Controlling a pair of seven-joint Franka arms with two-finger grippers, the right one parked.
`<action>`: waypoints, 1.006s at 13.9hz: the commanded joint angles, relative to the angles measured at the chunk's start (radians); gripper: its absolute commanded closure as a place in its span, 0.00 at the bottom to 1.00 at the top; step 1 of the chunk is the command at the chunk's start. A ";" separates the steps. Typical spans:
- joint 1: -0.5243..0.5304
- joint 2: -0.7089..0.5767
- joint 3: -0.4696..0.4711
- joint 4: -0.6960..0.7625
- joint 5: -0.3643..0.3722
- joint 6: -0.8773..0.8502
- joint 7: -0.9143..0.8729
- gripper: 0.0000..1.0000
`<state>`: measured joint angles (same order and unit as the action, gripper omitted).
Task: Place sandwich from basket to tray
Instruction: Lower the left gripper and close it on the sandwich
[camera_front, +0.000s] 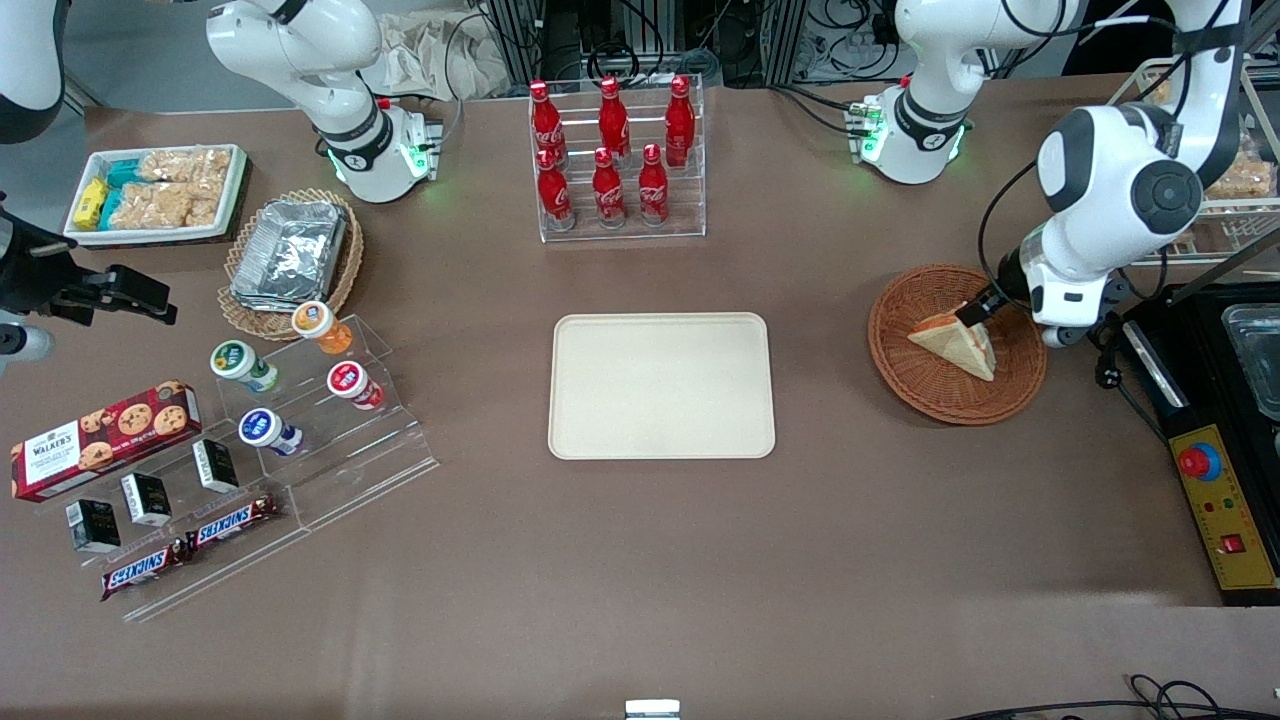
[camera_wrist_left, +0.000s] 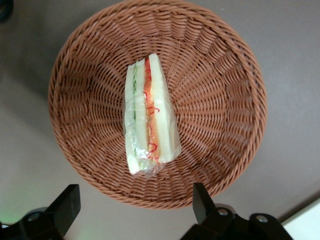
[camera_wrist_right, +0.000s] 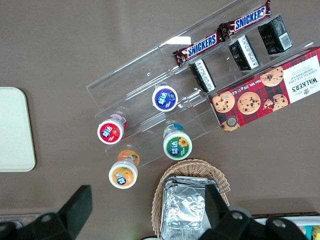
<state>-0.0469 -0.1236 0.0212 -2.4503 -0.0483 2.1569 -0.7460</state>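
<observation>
The sandwich (camera_front: 955, 345), a plastic-wrapped white-bread wedge with orange-red and green layers, lies in the reddish-brown wicker basket (camera_front: 920, 385) toward the working arm's end of the table. In the left wrist view the sandwich (camera_wrist_left: 150, 117) rests on edge in the middle of the basket (camera_wrist_left: 225, 75). My left gripper (camera_front: 975, 310) hangs just above the sandwich. It is open, with nothing between its fingers, and the gripper (camera_wrist_left: 135, 205) frames the basket's rim. The cream tray (camera_front: 660, 385) lies bare at the table's centre, and one end of the tray (camera_wrist_right: 12, 130) shows in the right wrist view.
A clear rack of red cola bottles (camera_front: 612, 150) stands farther from the front camera than the tray. A black machine with a yellow control box (camera_front: 1222, 505) sits beside the basket. Yoghurt cups (camera_front: 345, 382), snack bars and a cookie box (camera_front: 100, 438) fill the parked arm's end.
</observation>
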 joint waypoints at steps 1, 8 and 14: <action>-0.001 0.048 -0.003 -0.001 -0.019 0.052 -0.078 0.00; 0.002 0.145 -0.001 -0.006 -0.051 0.083 -0.220 0.00; 0.004 0.209 0.000 -0.025 -0.064 0.205 -0.266 0.00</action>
<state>-0.0452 0.0706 0.0224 -2.4664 -0.0978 2.3246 -0.9898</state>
